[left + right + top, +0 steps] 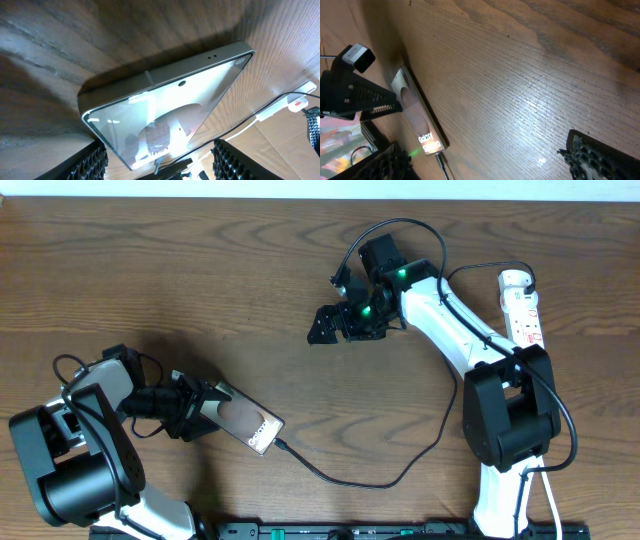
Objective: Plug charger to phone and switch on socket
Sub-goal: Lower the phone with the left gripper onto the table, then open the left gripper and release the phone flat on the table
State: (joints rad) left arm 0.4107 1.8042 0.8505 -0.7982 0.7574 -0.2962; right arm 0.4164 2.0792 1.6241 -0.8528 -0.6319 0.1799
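The phone (247,422) lies at the left front of the table, screen up, white lettering at its right end. The charger cable (345,481) has its connector tip in the phone's right end and runs in a loop to the right. Its plug end is in the white socket strip. My left gripper (195,412) is open, its fingers on either side of the phone's (165,107) left end with a gap showing. My right gripper (330,325) is open and empty above the table's middle. The white socket strip (522,305) lies at the far right. The right wrist view shows the phone (417,115) with the connector in it.
The brown wooden table (200,270) carries everything. A black rail (330,530) runs along the front edge. The socket's white cord (548,500) hangs by the right arm base. The strip also shows small in the left wrist view (298,102).
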